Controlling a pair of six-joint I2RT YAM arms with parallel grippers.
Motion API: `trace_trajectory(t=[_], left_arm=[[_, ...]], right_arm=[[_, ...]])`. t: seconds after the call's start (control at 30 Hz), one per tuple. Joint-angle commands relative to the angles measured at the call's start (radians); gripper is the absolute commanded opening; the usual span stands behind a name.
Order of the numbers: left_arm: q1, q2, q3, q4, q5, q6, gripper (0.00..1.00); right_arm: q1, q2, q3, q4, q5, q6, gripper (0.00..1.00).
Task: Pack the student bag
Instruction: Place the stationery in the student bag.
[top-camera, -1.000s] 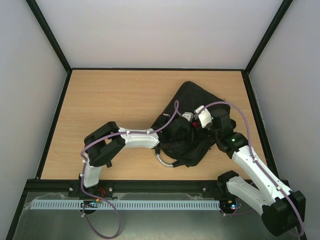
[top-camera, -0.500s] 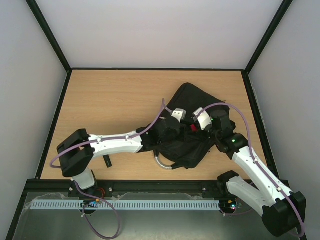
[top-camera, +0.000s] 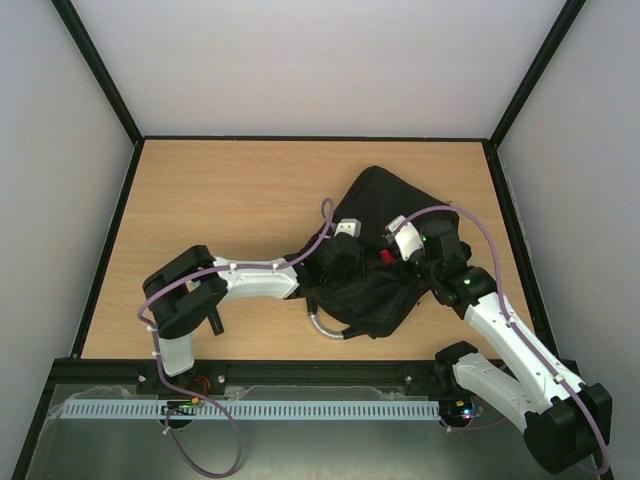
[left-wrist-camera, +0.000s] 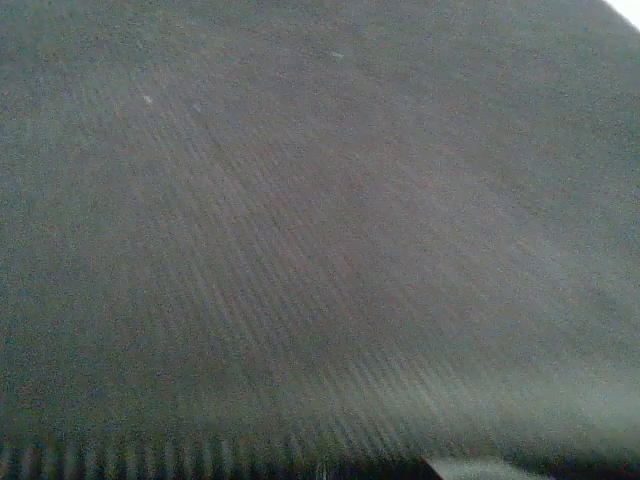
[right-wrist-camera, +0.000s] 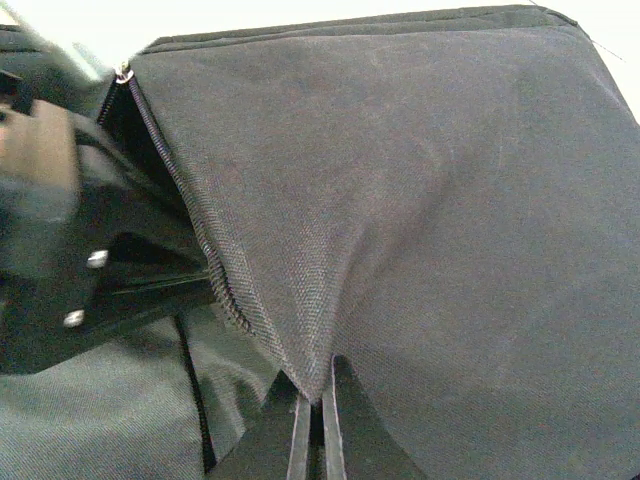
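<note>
The student bag (right-wrist-camera: 450, 200) seems pinched in the right pincer (right-wrist-camera: 314, 388).

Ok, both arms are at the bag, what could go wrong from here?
The right gripper pinches only a thin fold of the student bag beside the open zipper; it may slip and the opening could close. The left wrist view shows nothing but fabric, so the left gripper works blind and might snag. Both wrists sit close together and could bump.
</note>
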Motion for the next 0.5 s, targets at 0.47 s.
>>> trace_trajectory(t=[0.47], left_arm=[[-0.065,0.197,0.276,0.167,0.099,0.075,0.02]], right_arm=[[0.013,-0.024,0.007,0.022,-0.054,0.005,0.01]])
